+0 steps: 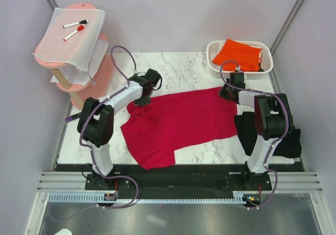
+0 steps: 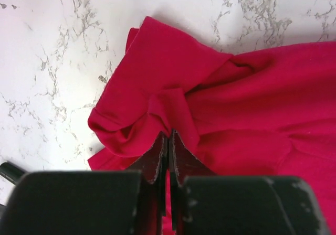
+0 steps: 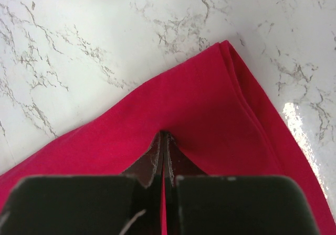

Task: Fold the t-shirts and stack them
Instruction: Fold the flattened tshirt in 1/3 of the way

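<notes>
A: What is held in each claw?
B: The left claw (image 2: 168, 136) is seen clenched on a bunched fold of the red shirt (image 2: 252, 104), at what is taken to be a sleeve. The right claw (image 3: 164, 138) is likewise pinched shut on the red cloth, just inside a doubled hem corner.
A: And where is the shirt laid?
B: It is spread across the middle of the table (image 1: 184, 70), between the 2 arms, with 1 lobe trailing toward the near edge. The orange shirt (image 1: 239, 54) is found in the basket (image 1: 268, 62) at the far right. The black shirt (image 1: 291, 143) is heaped by the right arm's base.
A: How can the cloth be expected to behave?
B: Light, limp handling is to be expected. Wrinkles are gathered at the left pinch, so no shape would be held once lifted, and sag between the 2 grips is likely. Little slip is expected, since the fabric is nipped right at the tips.
A: Where should hold be taken?
B: Hems and corners are judged best, as at the right. The bunched left grip is judged less tidy, and a crooked fold might be produced from it.
</notes>
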Available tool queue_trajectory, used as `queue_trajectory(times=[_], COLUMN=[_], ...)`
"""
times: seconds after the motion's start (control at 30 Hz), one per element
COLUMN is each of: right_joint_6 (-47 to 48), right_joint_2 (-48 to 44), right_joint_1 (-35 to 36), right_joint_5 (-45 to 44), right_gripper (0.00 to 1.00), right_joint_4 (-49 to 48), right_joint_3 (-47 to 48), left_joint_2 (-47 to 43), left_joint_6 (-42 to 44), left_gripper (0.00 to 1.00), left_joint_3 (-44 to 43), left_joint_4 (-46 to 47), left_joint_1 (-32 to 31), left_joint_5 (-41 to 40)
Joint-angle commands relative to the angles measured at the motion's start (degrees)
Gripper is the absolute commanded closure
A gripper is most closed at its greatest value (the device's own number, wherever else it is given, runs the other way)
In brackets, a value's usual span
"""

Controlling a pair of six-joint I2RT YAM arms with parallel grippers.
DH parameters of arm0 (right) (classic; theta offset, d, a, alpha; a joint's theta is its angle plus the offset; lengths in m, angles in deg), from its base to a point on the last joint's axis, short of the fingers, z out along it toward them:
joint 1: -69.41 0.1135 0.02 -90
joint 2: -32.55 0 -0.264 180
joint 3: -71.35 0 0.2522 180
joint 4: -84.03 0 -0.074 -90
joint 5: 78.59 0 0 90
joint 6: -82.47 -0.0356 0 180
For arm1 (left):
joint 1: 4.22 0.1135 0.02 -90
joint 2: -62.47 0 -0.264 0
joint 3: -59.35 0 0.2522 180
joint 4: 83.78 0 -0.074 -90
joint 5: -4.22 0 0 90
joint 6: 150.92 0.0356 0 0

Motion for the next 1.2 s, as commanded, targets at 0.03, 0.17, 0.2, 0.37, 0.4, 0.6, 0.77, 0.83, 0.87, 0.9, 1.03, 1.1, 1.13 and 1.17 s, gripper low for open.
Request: queue_trajectory(times=[0.03,0.17,0.2,0.37,0.4,0.6,0.77,0.83,0.87,0.9,1.03,1.1,1.13,1.17], right_joint_6=[1.4,1.4,1.4,1.2,1.3,1.1,1.1,1.0,1.1,1.1,1.1,1.1,1.1,1.2], right_joint_2=[2.0,1.9,2.0,2.8,2.9,3.3,2.9,2.8,2.9,2.9,2.9,2.9,2.9,2.9], right_joint_1=[-0.6,-0.6,-0.5,-0.5,-0.6,-0.6,-0.6,-0.5,-0.6,-0.6,-0.6,-0.6,-0.5,-0.5], right_joint_5=[-1.3,-1.0,-0.9,-0.7,-0.8,-0.8,0.7,0.9,1.1,1.2,1.6,1.5,1.5,1.6], right_gripper=[1.00,1.00,1.00,1.00,1.00,1.00,1.00,1.00,1.00,1.00,1.00,1.00,1.00,1.00], right_joint_4=[5.5,5.4,5.4,5.2,5.3,5.2,5.2,5.2,5.2,5.2,5.2,5.2,5.2,5.2], right_joint_3=[-1.8,-1.8,-1.8,-1.9,-1.7,-1.6,-1.6,-1.5,-1.5,-1.4,-1.1,-1.0,-1.0,-1.0], left_joint_2=[-6.7,-16.8,-18.0,-24.2,-25.6,-30.2,-25.1,-21.8,-17.7,-15.7,-4.2,0.6,1.6,2.5], left_joint_6=[-0.9,-2.3,-2.9,-6.0,-6.2,-9.1,-7.2,-6.4,-5.8,-5.6,-2.5,-1.5,-1.2,-1.1], left_gripper=[0.98,0.98,0.98,0.97,0.91,0.00,0.18,0.50,0.97,0.98,0.90,0.74,0.54,0.51], left_joint_3=[1.2,6.8,8.1,19.2,20.4,23.5,18.0,14.4,12.8,9.8,2.0,-0.8,-1.2,-1.6], left_joint_4=[0.2,-2.7,-4.3,-6.2,-6.3,-6.9,-4.4,-2.3,-2.0,-1.4,-1.3,-1.3,-1.3,-1.3], left_joint_1=[0.0,0.0,0.0,-0.3,-0.4,-2.7,-2.7,-2.6,-2.6,-2.6,-1.0,-0.1,0.2,0.4], left_joint_5=[-3.1,-2.4,-1.9,3.3,4.4,2.5,-2.6,-4.0,-5.1,-5.6,-5.6,-5.1,-5.2,-5.4])
